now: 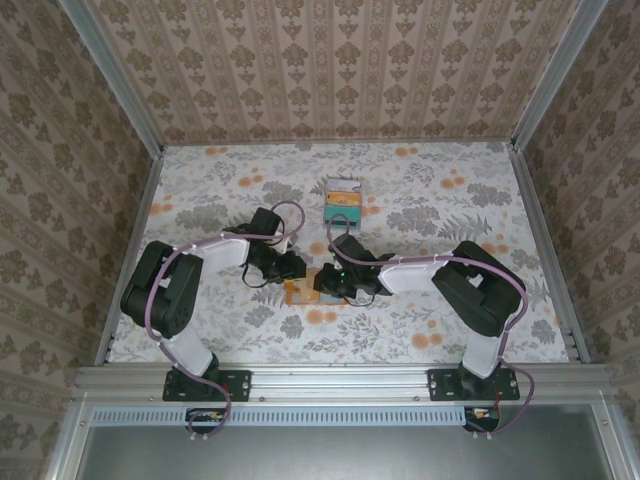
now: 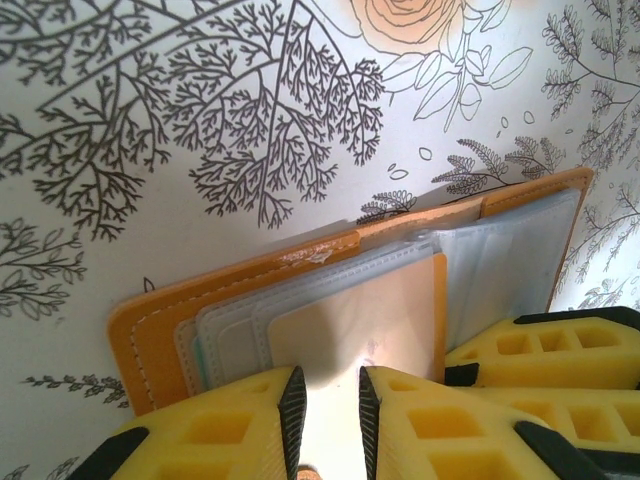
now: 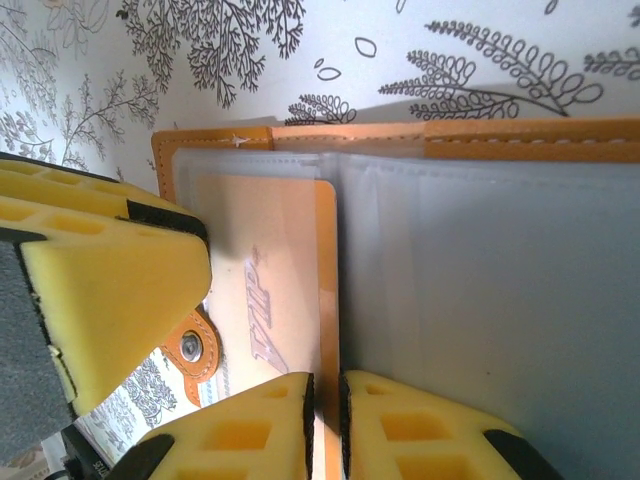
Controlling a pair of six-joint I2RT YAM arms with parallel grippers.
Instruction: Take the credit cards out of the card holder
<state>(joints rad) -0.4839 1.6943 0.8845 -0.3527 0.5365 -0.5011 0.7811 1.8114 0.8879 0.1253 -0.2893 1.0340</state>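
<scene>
Flanking one open card holder (image 3: 350, 135), two grippers meet over the flowered tabletop (image 2: 150, 150).

The right gripper (image 3: 325, 420) has its pads clenched to a thin slit. The orange edge of one cream card (image 3: 265, 290), lettered "VIP", runs into that slit.

The left gripper (image 2: 328, 410) stands at the near edge of the same card, its fingers close together with a narrow bright gap between them. Whether they pinch anything cannot be told. One of its yellow fingers lies just left of the right gripper, above the holder's single snap tab (image 3: 190, 346).

The cream card sits inside a clear sleeve (image 3: 480, 280), with its long axis pointing straight away from the right gripper. The holder lies flat, and its long axis runs side to side in front of that gripper, at right angles to the card. Its stitched orange border is on the far side. Several sleeves overlap, and their number is unclear.

Beyond both grippers and well apart from the holder, the loose cards (image 1: 342, 200) form one small pile. By colour there are three: teal, orange and whitish.
</scene>
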